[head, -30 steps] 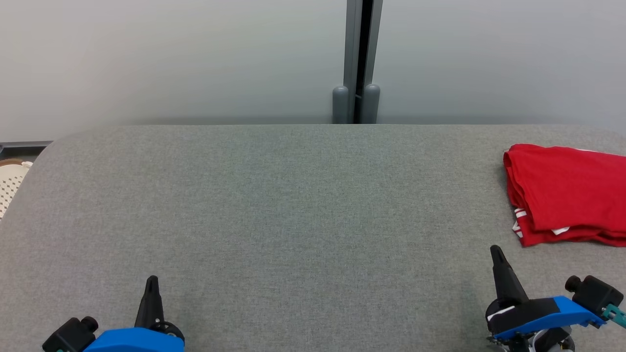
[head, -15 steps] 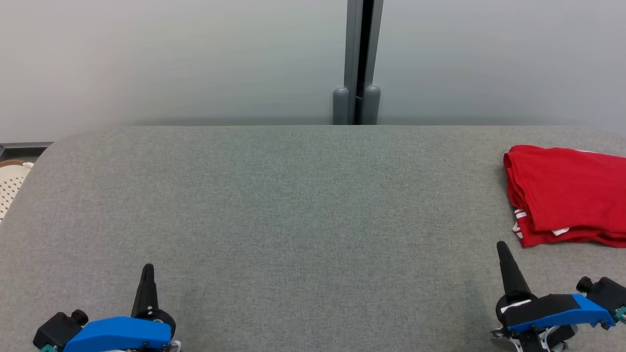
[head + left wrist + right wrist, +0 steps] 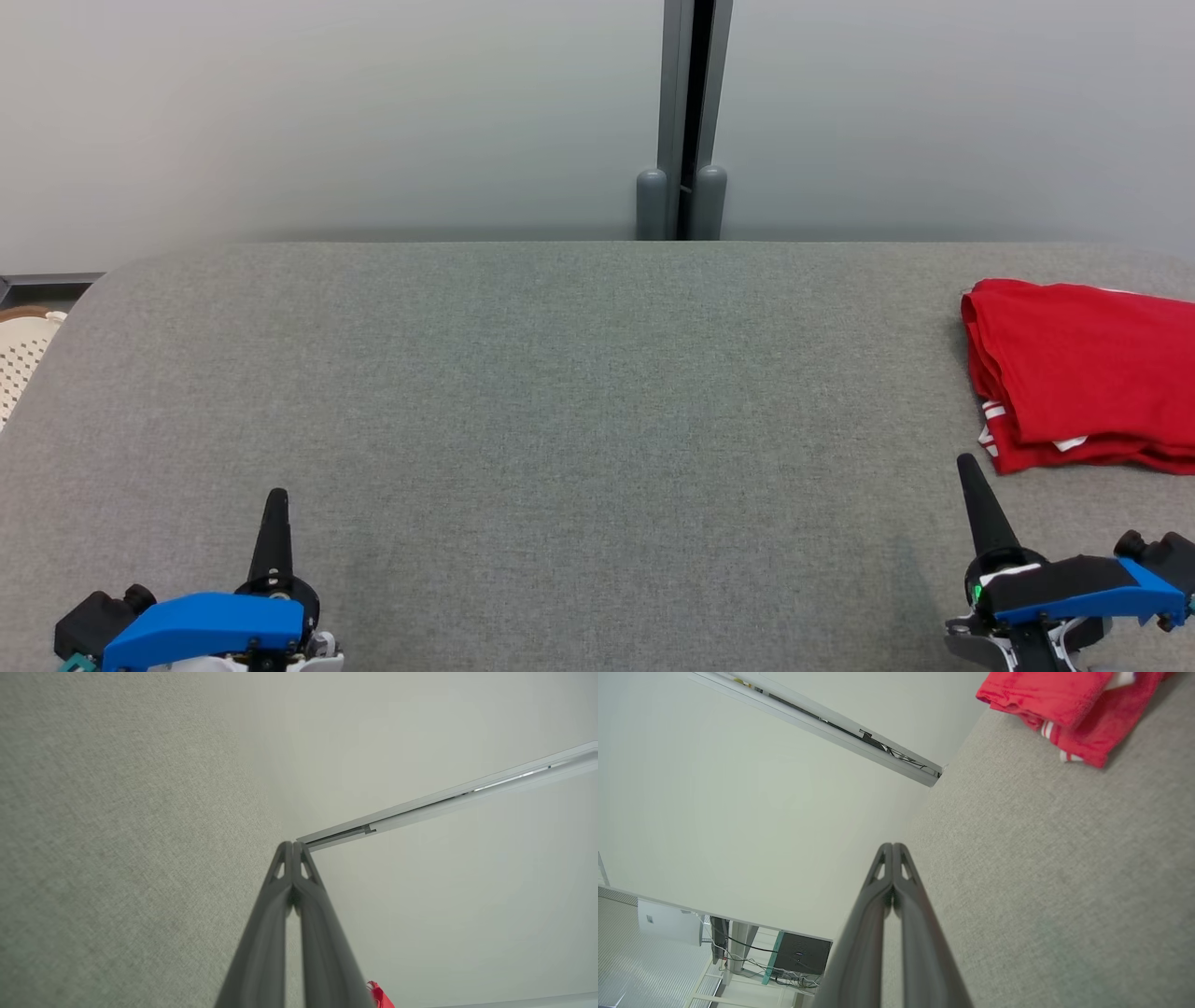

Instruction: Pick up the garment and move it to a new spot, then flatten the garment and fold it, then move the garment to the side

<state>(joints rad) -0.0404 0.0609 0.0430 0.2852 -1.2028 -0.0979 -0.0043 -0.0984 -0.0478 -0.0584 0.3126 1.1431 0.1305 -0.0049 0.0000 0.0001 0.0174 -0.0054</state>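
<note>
- Spotting folded red garment [image 3: 1083,373] lying at right edge of head view, mid-height, cut off by frame, with white striped trim at its lower left corner.
- Seeing it resting on grey fabric surface [image 3: 560,392], clear of both grippers.
- Finding left gripper [image 3: 276,497] at lower left of head view, fingers [image 3: 268,933] pressed together to one point, gripping nothing, over bare fabric, well apart from garment.
- Finding right gripper [image 3: 965,462] at lower right, fingers [image 3: 866,933] likewise closed tight, empty, tip just below garment's lower left corner, near but not touching.
- Catching garment again in upper right of right wrist view, plus red sliver at bottom edge of left wrist view.
- Noting grey post [image 3: 686,121] at top centre against pale wall [image 3: 327,112], white perforated basket [image 3: 19,350] at far left edge.
</note>
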